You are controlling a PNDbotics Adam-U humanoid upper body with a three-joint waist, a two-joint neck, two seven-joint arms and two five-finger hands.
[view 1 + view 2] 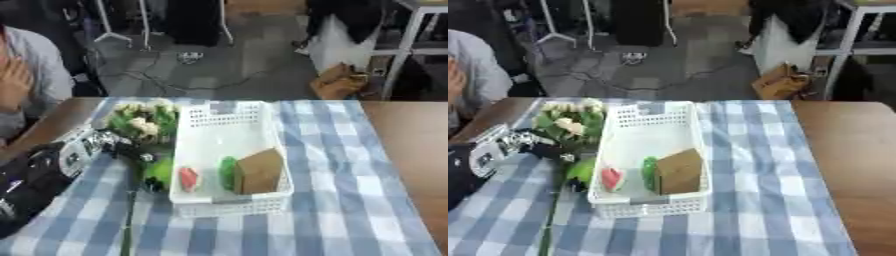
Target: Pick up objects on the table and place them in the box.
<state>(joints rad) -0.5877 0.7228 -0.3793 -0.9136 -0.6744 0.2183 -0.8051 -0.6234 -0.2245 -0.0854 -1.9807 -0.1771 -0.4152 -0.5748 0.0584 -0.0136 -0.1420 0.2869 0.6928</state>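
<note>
A white slotted basket (262, 116) stands mid-table on the blue checked cloth. In it lie a red piece (188, 179), a green piece (227, 172) and a brown cardboard box (260, 171). My left hand (122, 148), black with a silver wrist, reaches in from the left, just outside the basket's left wall. Its dark fingers curl above and below a round bright green object (160, 170) beside that wall. My right hand shows in neither view.
A bunch of white and green flowers (140, 122) lies left of the basket, its long stem (129, 220) running toward the near edge. Bare brown tabletop (411, 145) lies right of the cloth. A person sits at the far left corner.
</note>
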